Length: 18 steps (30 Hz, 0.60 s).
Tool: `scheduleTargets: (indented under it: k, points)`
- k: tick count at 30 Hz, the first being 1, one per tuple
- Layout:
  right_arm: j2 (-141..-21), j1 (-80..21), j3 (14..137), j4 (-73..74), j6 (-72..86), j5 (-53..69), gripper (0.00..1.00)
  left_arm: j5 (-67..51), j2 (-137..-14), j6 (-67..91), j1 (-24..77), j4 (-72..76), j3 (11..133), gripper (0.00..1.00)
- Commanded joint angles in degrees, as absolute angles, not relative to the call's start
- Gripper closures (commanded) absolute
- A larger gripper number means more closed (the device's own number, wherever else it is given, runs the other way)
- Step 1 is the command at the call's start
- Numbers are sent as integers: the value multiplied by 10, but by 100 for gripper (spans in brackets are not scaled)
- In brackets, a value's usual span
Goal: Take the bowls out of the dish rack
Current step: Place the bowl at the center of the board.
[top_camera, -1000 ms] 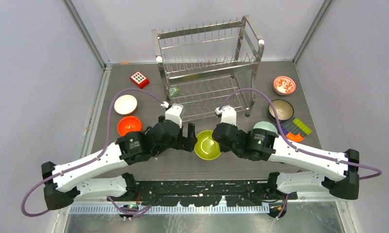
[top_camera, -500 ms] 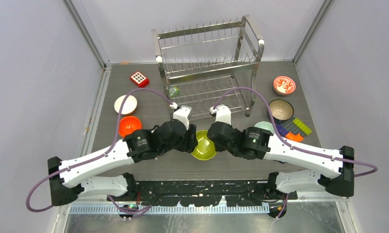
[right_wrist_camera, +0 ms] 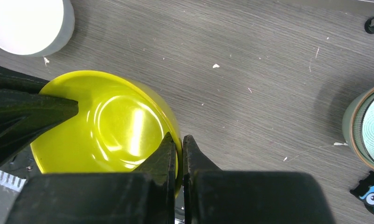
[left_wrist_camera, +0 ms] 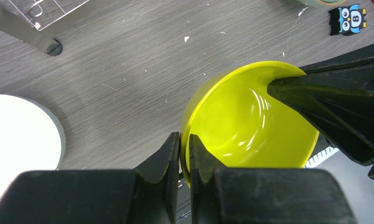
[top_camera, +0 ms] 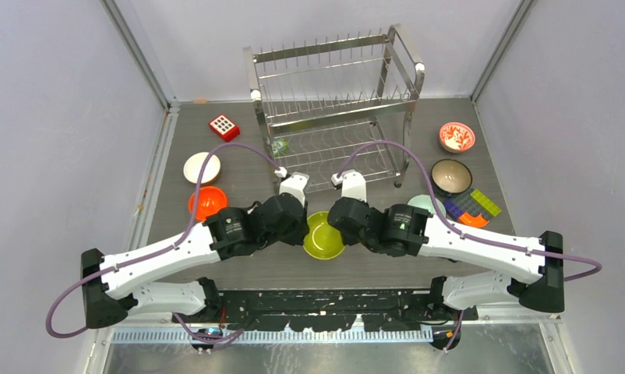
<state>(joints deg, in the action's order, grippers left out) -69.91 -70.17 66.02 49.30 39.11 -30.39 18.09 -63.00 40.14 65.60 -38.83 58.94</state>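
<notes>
A lime-yellow bowl (top_camera: pixel 323 236) hangs between the two arms, in front of the dish rack (top_camera: pixel 333 101). My left gripper (top_camera: pixel 303 231) is shut on its left rim. In the left wrist view one finger sits inside the lime-yellow bowl (left_wrist_camera: pixel 250 126) and one outside, at the left gripper (left_wrist_camera: pixel 185 144). My right gripper (top_camera: pixel 342 226) is shut on the opposite rim. The right wrist view shows the right gripper (right_wrist_camera: pixel 179 144) pinching the wall of the lime-yellow bowl (right_wrist_camera: pixel 106 126). No bowl shows on the rack's shelves.
On the table's left are a white bowl (top_camera: pixel 202 167), an orange bowl (top_camera: pixel 207 202) and a red dotted block (top_camera: pixel 224 127). On the right stand a red-and-white bowl (top_camera: pixel 457 136), a dark bowl (top_camera: pixel 452 176), a pale teal bowl (top_camera: pixel 425 204) and toy bricks (top_camera: pixel 477 206).
My left gripper has moved right to the lime-yellow bowl and closed on its left rim. The right arm, still holding the bowl, has shifted slightly left.
</notes>
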Motion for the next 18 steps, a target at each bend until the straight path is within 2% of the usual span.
scheduleTargets:
  k: [1, 3, 8, 11, 18]
  points:
    - [-686, -708, 674, 455, 406, -319, 99, 179, -629, 413, 658, -383, 592, 94]
    - [-680, -708, 666, 447, 413, -320, 90, 187, -628, 417, 658, -382, 593, 100]
    - [-677, -708, 657, 440, 429, -309, 65, 197, -632, 428, 659, -383, 596, 100]
    - [-676, -709, 652, 439, 441, -307, 61, 208, -636, 436, 658, -383, 598, 100]
    - [-678, -709, 651, 472, 474, -313, 61, 246, -637, 456, 659, -396, 603, 100]
